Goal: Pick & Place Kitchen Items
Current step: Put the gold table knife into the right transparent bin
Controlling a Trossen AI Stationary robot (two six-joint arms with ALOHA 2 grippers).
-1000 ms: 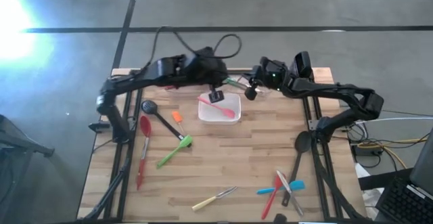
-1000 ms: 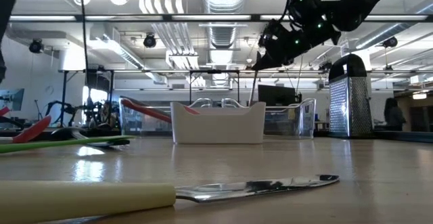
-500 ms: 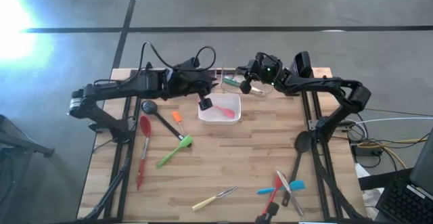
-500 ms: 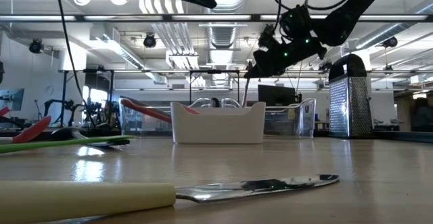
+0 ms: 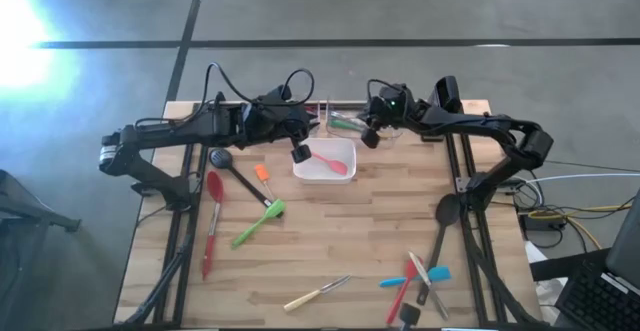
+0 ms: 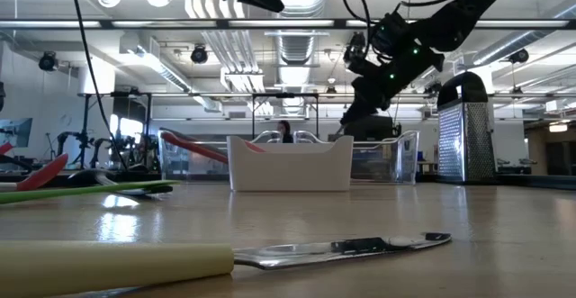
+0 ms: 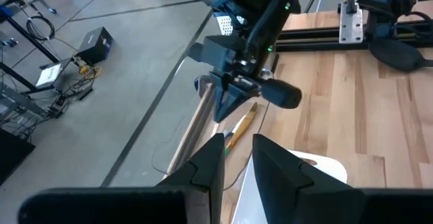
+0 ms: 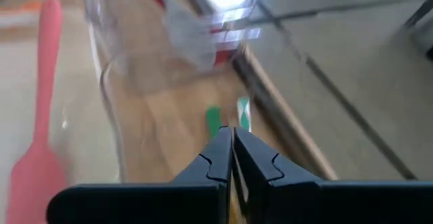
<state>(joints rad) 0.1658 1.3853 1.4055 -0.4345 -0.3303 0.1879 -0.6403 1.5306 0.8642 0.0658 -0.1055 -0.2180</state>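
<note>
Both grippers hover at upper centre: left gripper [image 5: 298,153], fingers slightly parted and empty, beside the white dish [image 5: 325,160] holding a pink spatula [image 5: 333,162]; right gripper [image 5: 370,136] closed on a thin utensil, just above-right.

Right pincer [image 8: 232,158] closed, above green utensil [image 8: 214,122], pink spatula [image 8: 42,116] beside clear bin [image 8: 111,109]

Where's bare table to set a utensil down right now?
Free: the middle boards between the green spatula and the black ladle. Crowded: around the white dish at the far edge, where both tools work.
</note>
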